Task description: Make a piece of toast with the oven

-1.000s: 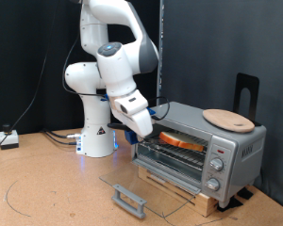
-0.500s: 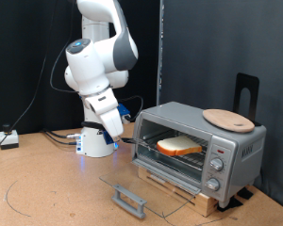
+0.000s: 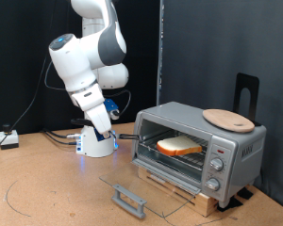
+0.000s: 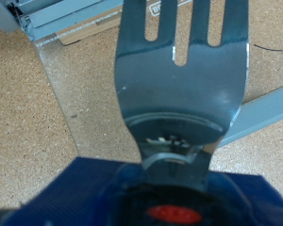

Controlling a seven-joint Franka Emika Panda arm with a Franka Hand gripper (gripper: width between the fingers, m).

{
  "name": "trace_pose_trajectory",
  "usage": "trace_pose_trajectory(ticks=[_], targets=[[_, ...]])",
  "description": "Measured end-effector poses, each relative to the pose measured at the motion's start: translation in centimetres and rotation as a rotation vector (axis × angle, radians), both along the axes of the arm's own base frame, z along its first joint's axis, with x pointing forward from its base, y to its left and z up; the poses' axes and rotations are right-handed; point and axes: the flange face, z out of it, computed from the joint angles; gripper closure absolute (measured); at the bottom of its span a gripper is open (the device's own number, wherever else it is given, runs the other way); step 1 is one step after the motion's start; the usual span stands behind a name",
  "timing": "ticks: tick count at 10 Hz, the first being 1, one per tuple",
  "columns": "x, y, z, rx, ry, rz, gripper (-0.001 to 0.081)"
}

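Note:
The oven [image 3: 200, 146] stands on a wooden base at the exterior view's right, with its glass door [image 3: 146, 184] dropped open and flat. The piece of toast [image 3: 179, 145] lies flat on the wire rack inside. My gripper [image 3: 111, 131] hangs to the left of the oven, apart from it, and is shut on a slotted metal spatula [image 4: 179, 85] whose blade points toward the oven. The spatula blade is bare. In the wrist view the door's glass [image 4: 80, 94] lies below the blade and the oven front [image 4: 57, 19] shows at the edge.
A round light wooden board [image 3: 227, 119] lies on top of the oven. The door's grey handle [image 3: 129, 200] juts toward the front of the table. A black stand [image 3: 246, 92] rises behind the oven. Cables and a small box [image 3: 8, 139] lie at the far left.
My arm has drawn back out of the oven mouth to the exterior view's left with the spatula. The toast stays on the rack inside.

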Motion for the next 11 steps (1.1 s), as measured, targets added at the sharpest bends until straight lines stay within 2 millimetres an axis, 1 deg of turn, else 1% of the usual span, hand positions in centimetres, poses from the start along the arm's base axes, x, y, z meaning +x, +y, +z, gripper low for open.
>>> trace_pose_trajectory(ticks=[1, 2, 3, 4, 6, 8, 9, 10, 11], targets=[[0.0, 0.0, -0.1, -0.003, 0.003, 0.003, 0.0357], [0.0, 0.5, 0.0, 0.046, -0.007, 0.003, 0.0357], [0.0, 1.3, 0.5, 0.137, -0.024, 0.019, 0.0357], [0.0, 2.1, 1.6, 0.217, -0.044, 0.044, 0.0357], [-0.1, 3.6, 4.0, 0.300, -0.077, 0.079, 0.0357], [0.0, 5.0, 6.3, 0.292, -0.112, 0.075, 0.0357], [-0.2, 5.6, 7.2, 0.277, -0.118, 0.058, 0.0357], [-0.3, 5.6, 6.9, 0.281, -0.112, 0.060, 0.0357], [-0.6, 6.1, 6.6, 0.312, -0.093, 0.111, 0.0357]])
